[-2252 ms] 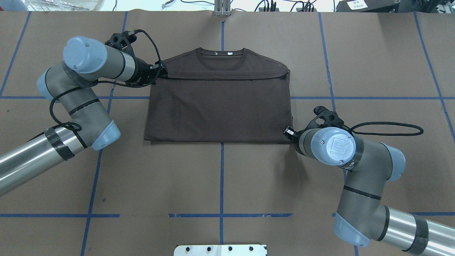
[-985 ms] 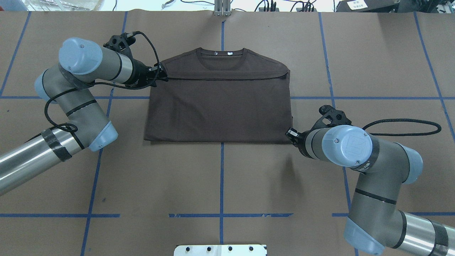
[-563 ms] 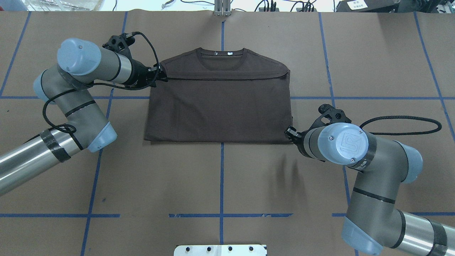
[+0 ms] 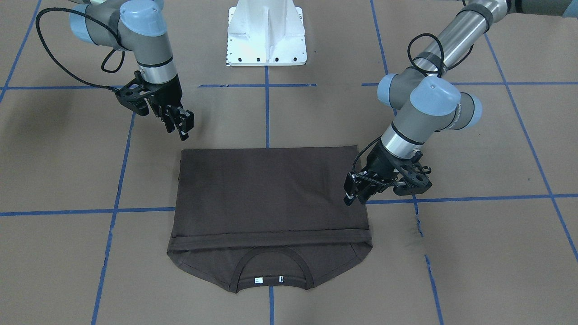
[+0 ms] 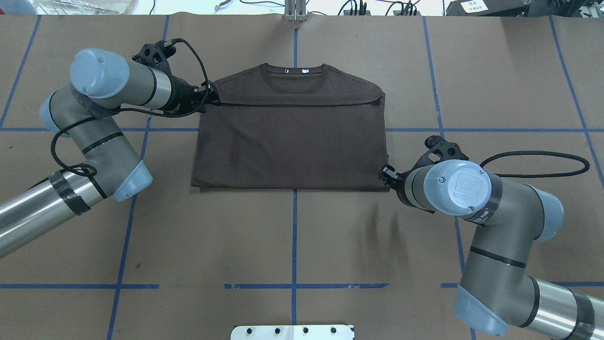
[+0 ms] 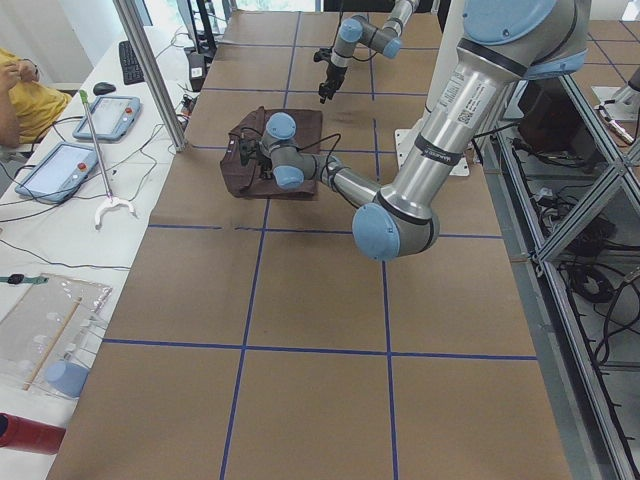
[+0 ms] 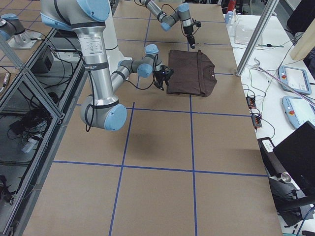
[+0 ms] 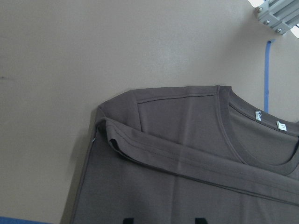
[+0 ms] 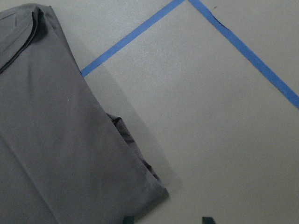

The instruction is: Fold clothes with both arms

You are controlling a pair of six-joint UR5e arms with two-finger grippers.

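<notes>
Your silver-grey left arm point(image 5: 118, 87) is hovering, jaws open, by the shoulder corner of the folded dark brown T-shirt point(image 5: 292, 146) lying on the paper surface point(image 5: 292, 245). Your right arm point(image 5: 453, 186), jaws open, is by its fold corner. Pinching one layer risks unfolding it.

One camera looks down on the table point(image 5: 212, 236) from behind the robot point(image 5: 495, 226); a second faces it from the far edge, steeply. Both frame the whole shirt point(image 5: 292, 146). Two distant cameras sight along the table from its left and right ends. Wrist cameras hang close over opposite shirt corners.
</notes>
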